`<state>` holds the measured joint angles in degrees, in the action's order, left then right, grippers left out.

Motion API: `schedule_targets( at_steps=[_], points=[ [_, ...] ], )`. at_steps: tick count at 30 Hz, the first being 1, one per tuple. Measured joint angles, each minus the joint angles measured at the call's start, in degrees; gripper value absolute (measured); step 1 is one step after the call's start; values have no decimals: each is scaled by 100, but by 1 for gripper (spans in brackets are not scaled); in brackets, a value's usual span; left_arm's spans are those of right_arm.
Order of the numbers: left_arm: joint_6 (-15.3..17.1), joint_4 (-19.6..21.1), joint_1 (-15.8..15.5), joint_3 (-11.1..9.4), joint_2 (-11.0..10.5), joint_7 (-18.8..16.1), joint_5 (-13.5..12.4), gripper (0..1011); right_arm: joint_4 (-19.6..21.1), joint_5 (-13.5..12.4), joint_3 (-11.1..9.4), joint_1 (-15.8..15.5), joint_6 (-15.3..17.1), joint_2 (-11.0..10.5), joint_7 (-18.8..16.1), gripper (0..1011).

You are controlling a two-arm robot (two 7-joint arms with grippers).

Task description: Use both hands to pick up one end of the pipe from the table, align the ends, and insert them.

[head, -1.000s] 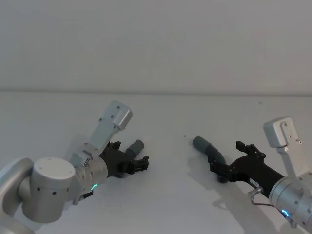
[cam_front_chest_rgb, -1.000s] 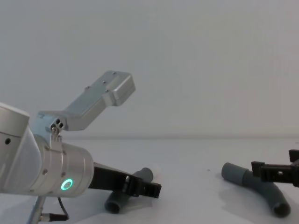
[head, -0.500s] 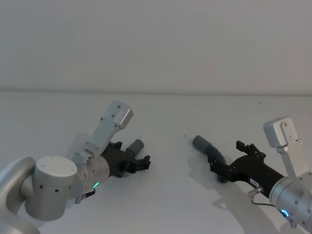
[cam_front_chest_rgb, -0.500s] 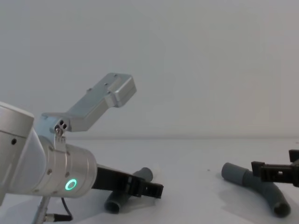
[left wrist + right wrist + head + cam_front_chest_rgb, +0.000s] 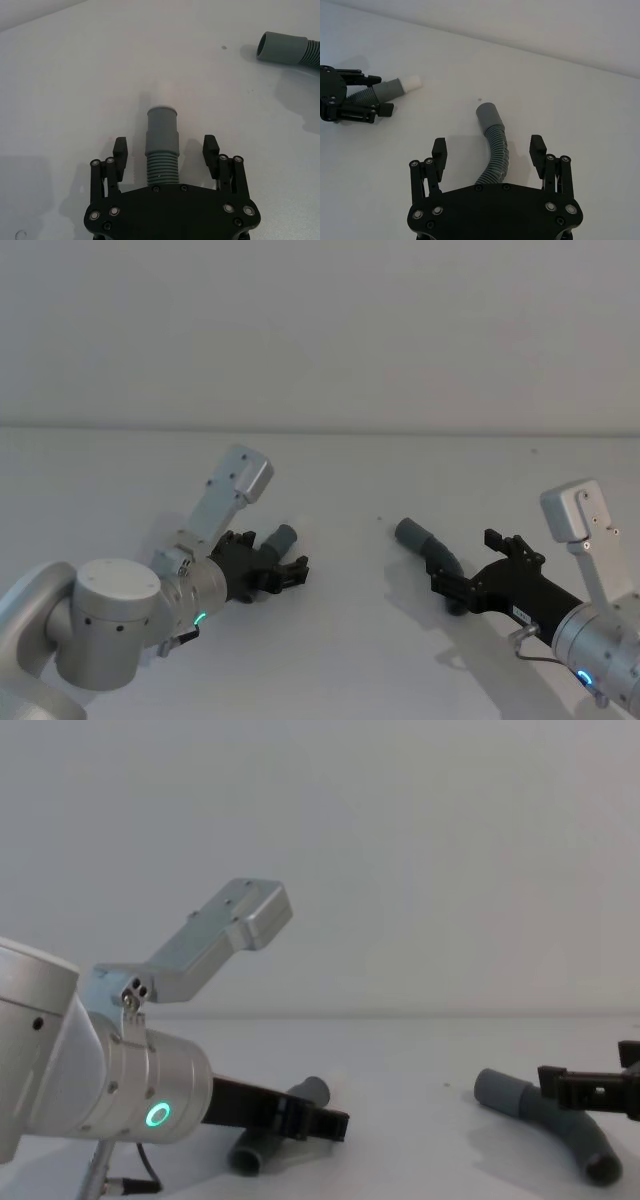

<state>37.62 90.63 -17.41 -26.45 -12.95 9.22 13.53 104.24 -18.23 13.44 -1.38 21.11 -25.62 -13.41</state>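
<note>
A plain white worktop (image 5: 350, 650) runs back to a pale grey wall (image 5: 320, 330). Two dark grey ribbed hose pieces lie on it, well apart, one on the robot's left and one on its right.

The left gripper (image 5: 165, 144) is low over the worktop, at the short hose (image 5: 162, 162). Its fingers (image 5: 120, 148) are apart, one on each side of the ribbed part, with a clear gap between each finger and the hose. The smooth short-hose cuff (image 5: 162, 125) sticks out past the fingertips and ends in a white sleeve (image 5: 413, 82). Behind the black gripper sits a thick silver wrist (image 5: 130, 1085) with a glowing green ring (image 5: 156, 1114).

The right gripper (image 5: 488, 145) is also low, at the long hose (image 5: 496, 157). Its fingers are spread wide on either side of the ribbed curve and touch neither side. This hose bends away from the gripper and ends in the long-hose cuff (image 5: 486, 116), whose open mouth shows in the left wrist view.

In the head view the two cuffs are the closest parts of the two pieces, with bare worktop between them.
</note>
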Motion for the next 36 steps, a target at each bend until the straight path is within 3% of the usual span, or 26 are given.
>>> schedule_targets(
  at_steps=[16, 20, 36],
  points=[
    [-9, -34, -8, 18, 33, 10, 0, 435, 0, 0, 0, 0, 0, 0, 0, 1000],
    [-10, -37, -8, 20, 36, 14, 0, 351, 0, 0, 0, 0, 0, 0, 0, 1000],
    [-11, -45, -8, 24, 43, 14, 0, 346, 0, 0, 0, 0, 0, 0, 0, 1000]
  ],
)
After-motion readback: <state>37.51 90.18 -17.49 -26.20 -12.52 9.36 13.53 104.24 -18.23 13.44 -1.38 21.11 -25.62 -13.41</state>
